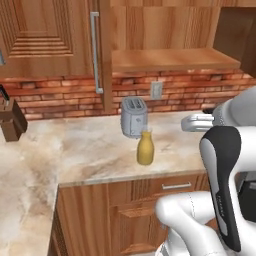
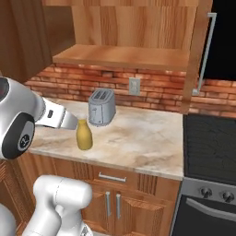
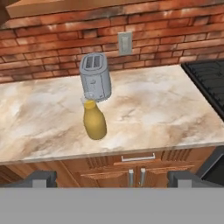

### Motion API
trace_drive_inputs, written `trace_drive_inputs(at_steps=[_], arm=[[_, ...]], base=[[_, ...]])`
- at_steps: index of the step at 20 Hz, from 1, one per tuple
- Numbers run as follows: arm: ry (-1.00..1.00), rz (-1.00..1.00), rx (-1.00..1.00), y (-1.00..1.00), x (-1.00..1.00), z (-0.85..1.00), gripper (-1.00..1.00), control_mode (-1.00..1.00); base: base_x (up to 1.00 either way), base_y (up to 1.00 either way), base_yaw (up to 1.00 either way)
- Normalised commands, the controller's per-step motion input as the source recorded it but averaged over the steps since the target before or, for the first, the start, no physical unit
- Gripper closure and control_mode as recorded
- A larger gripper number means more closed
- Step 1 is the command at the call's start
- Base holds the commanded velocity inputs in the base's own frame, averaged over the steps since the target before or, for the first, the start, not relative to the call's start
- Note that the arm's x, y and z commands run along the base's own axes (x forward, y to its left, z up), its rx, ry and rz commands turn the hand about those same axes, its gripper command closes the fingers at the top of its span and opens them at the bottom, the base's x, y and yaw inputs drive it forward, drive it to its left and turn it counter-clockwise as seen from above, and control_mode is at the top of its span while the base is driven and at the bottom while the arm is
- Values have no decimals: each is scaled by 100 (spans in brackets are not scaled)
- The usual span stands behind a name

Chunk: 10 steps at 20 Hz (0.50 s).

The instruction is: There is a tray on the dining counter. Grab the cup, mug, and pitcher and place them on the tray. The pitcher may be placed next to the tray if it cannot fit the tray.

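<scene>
Hovering off the counter's front edge, the gripper (image 3: pixel 111 179) has its two fingertips (image 3: pixel 41 178) spread wide with nothing between them, aimed across the countertop toward the pitcher. One pitcher (image 3: pixel 94 120), mustard-yellow, stands upright on the marbled kitchen counter (image 3: pixel 148 109), near its front edge. One grey toaster (image 3: pixel 96 77) sits just behind the pitcher, toward the brick wall; from the hand view the two overlap, so contact cannot be told. One wall outlet (image 3: pixel 124 43) is on the bricks above the toaster. One knife block (image 1: pixel 11 117) stands at the counter's far left corner. One black stove (image 2: pixel 209 152) adjoins the counter's right end. No readable writing on anything. The approach to the pitcher from the front is unobstructed.
</scene>
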Motion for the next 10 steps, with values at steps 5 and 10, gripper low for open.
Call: trace_drive_inputs(at_steps=[5, 10], arm=[[0, 0, 0, 0, 0, 0, -100, 100], [0, 0, 0, 0, 0, 0, -100, 100]], base=[[32, 46, 0], [37, 45, 0]])
